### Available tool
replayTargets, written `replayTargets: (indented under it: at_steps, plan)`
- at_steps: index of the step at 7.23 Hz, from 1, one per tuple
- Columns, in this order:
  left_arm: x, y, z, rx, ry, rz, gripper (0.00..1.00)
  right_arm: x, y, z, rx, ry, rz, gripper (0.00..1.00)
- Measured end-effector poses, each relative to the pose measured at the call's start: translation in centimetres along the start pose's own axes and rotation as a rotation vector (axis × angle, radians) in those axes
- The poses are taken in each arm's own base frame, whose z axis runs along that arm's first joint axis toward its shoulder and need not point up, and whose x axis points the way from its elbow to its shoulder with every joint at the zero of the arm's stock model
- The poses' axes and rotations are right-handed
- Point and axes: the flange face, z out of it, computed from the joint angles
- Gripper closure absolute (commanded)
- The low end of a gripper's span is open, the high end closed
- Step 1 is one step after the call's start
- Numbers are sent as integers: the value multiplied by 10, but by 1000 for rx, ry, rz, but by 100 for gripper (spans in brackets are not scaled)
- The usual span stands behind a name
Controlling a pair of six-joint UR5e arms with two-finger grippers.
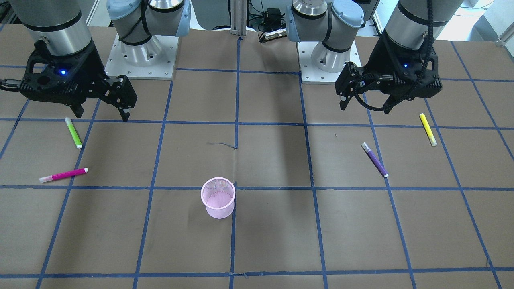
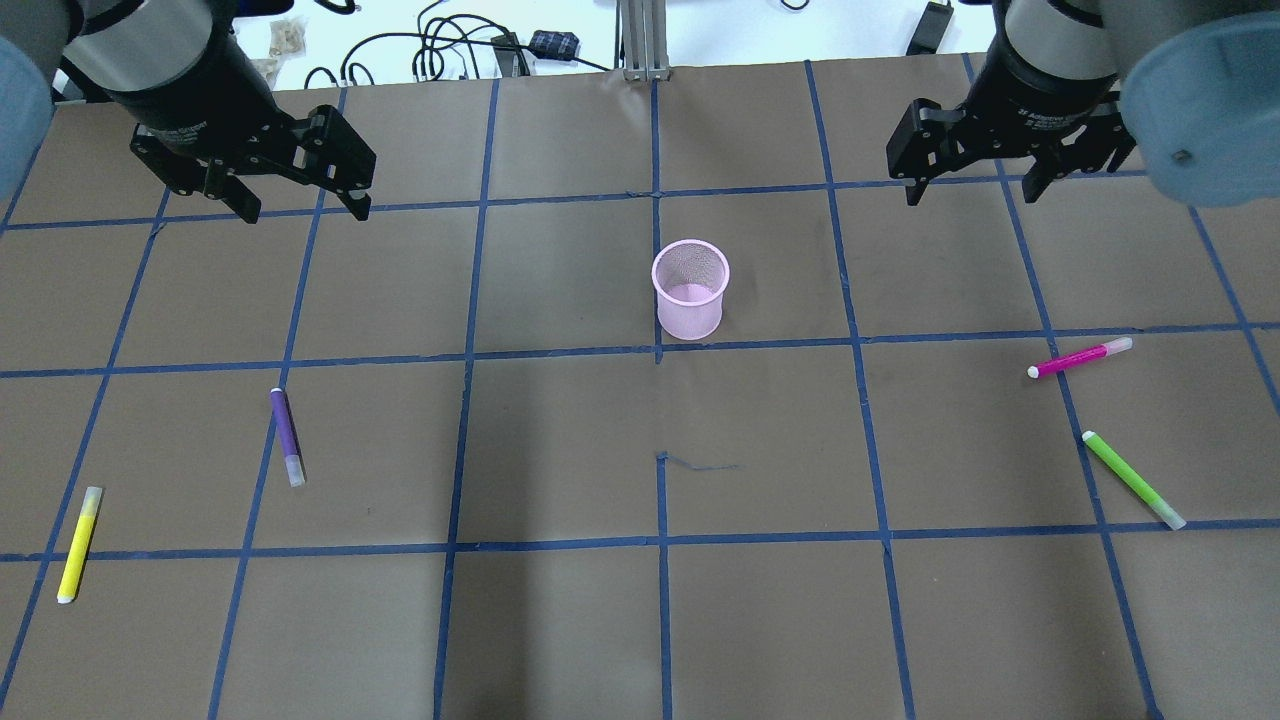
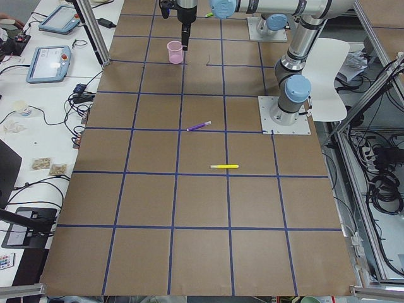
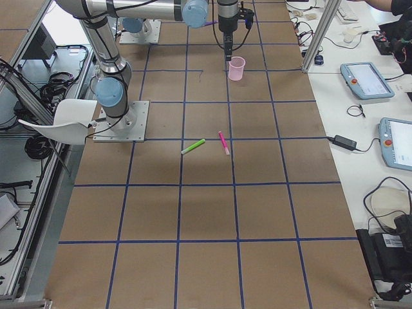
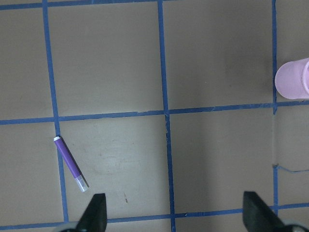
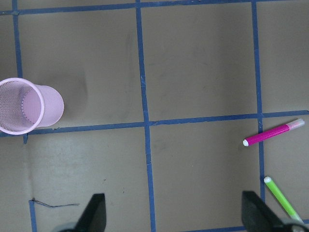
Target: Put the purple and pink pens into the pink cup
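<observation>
1. Overhead exterior: the brown paper-covered table with its blue tape grid point(image 2: 560, 620) holds everything. I judge the task unstarted.
2. The left gripper point(image 2: 303, 205) and right gripper point(image 2: 970, 188) hover near the far corners, jaws apart and holding nothing.
3. The pink mesh cup point(image 2: 690, 290) stands upright and empty, midway between the left and right edges.
4. The slim purple plastic pen point(image 2: 287, 437) lies flat toward the left edge, and the slim pink plastic pen point(image 2: 1080, 358) lies toward the right edge. Both are yet to be picked up and inserted.

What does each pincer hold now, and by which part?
Nothing is held. The left pincer and right pincer are open and empty; the purple pen and pink pen lie on the table.
</observation>
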Motion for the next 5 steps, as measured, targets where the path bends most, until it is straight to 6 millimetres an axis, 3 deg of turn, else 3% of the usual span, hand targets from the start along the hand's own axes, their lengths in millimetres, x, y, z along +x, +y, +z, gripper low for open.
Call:
replayTargets:
  at_steps: [3, 5]
  plan:
    - [0, 0, -1, 2, -5, 1, 0, -1, -3, -8, -32, -1, -9, 0]
    - [0, -1, -1, 2, -5, 2, 0, 1, -7, 1, -54, 5, -59, 0]
